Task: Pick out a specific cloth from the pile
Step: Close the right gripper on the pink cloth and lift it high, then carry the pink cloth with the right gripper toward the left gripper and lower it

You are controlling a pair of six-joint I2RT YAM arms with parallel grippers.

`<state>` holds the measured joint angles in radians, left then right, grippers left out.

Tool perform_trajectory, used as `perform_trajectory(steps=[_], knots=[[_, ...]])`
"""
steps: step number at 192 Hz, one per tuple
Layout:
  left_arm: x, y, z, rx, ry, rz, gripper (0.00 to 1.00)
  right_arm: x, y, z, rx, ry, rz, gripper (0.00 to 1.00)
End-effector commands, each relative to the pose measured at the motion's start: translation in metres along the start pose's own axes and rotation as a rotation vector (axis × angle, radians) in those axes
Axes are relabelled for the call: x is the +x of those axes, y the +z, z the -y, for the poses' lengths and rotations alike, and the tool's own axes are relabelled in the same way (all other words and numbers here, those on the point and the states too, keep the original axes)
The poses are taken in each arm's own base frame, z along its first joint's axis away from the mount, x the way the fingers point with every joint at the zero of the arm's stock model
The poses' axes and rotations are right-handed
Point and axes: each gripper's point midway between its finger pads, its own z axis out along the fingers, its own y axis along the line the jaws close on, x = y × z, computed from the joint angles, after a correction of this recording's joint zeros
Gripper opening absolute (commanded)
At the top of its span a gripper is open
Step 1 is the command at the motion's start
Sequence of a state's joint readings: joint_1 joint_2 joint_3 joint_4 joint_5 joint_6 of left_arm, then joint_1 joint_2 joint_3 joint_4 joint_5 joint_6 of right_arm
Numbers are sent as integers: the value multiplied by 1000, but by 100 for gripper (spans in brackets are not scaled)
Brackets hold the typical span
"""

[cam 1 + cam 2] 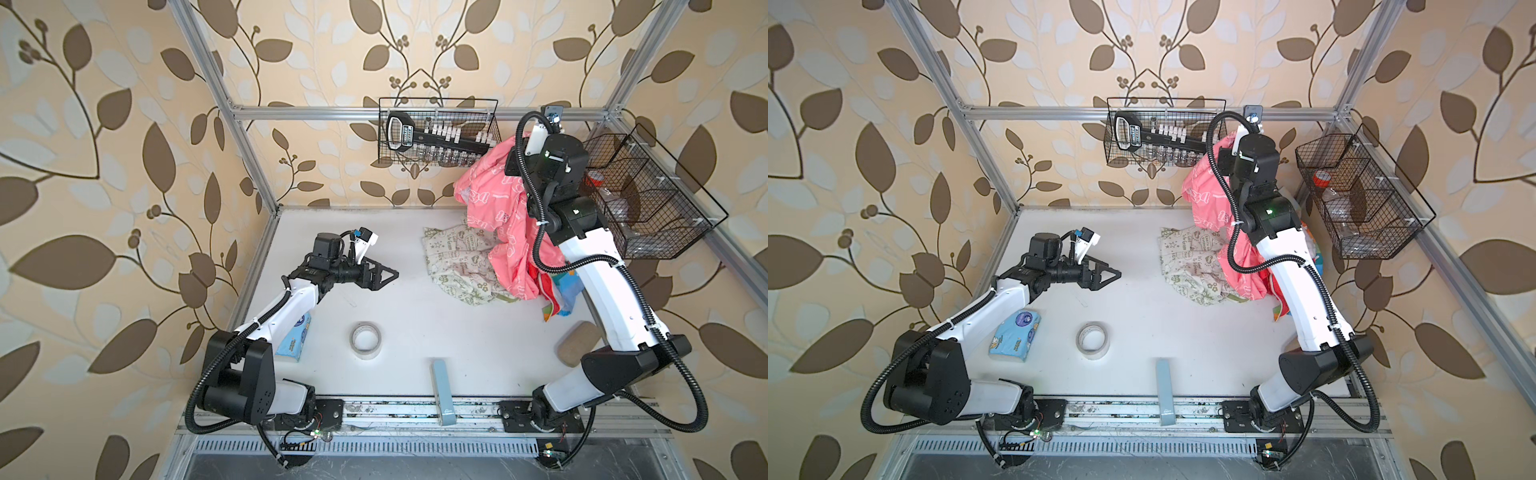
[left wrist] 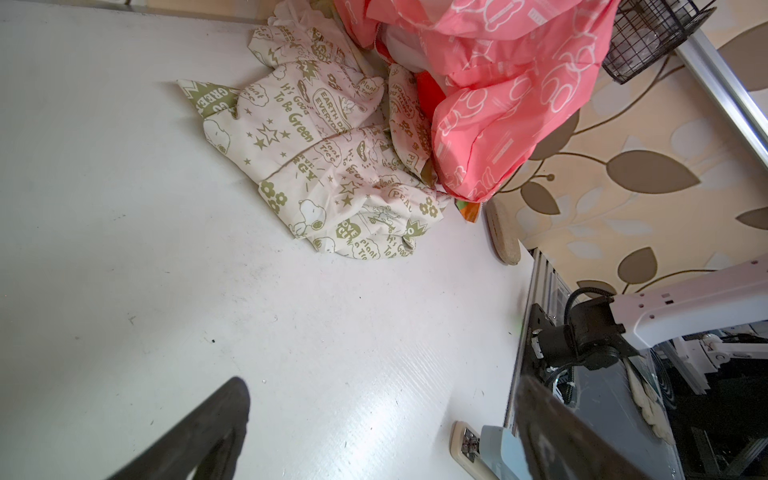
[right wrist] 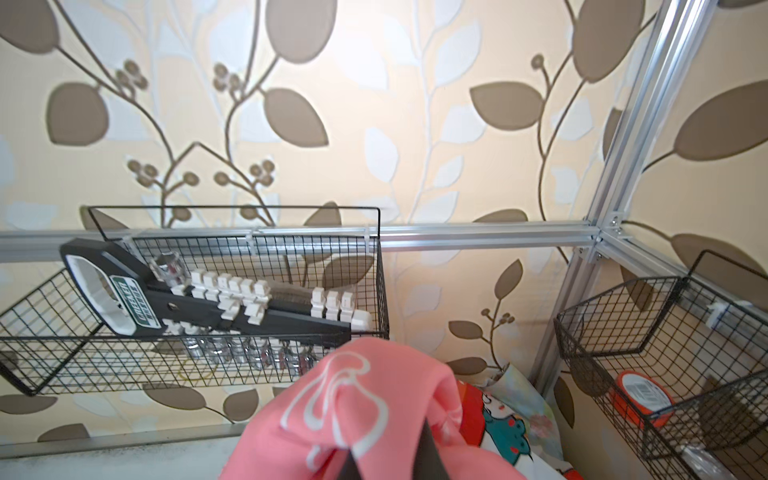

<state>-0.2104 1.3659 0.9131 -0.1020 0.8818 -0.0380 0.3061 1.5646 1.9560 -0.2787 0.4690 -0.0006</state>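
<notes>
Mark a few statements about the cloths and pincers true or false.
1. The right pincer is shut on the pink cloth. True.
2. The left pincer holds the cream cloth. False: it is open and empty, apart from that cloth.
3. The pink cloth lies flat on the table. False: it hangs raised from the right pincer.
4. The tape roll lies on the table. True.

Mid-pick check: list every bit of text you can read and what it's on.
"It's Good To Be Green": cream cloth with green prints.
"EARTH DAY EVERYDAY": same cloth.
"Plant a Tree": same cloth.
Green label on black plastic tool: blurred.
Light blue tissue pack: too small.
On the salmon-pink cloth with white outlines: no readable words.
</notes>
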Motion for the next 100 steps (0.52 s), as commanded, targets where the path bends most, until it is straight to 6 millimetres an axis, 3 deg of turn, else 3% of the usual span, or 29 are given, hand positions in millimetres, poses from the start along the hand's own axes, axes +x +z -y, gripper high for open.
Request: perform_trajectory(steps=[1, 49, 73, 100], knots=[[-11, -5, 14, 21, 42, 33, 99, -86, -34, 8, -52, 90, 243, 0], [-11, -6, 15, 19, 52, 35, 99, -124, -55, -3, -182, 153, 350, 0], [-10, -8, 17, 19, 59, 30, 99, -134, -62, -30, -352, 200, 362, 0], [-12, -11, 18, 2, 65, 33, 99, -129, -60, -59, -512, 250, 336, 0]])
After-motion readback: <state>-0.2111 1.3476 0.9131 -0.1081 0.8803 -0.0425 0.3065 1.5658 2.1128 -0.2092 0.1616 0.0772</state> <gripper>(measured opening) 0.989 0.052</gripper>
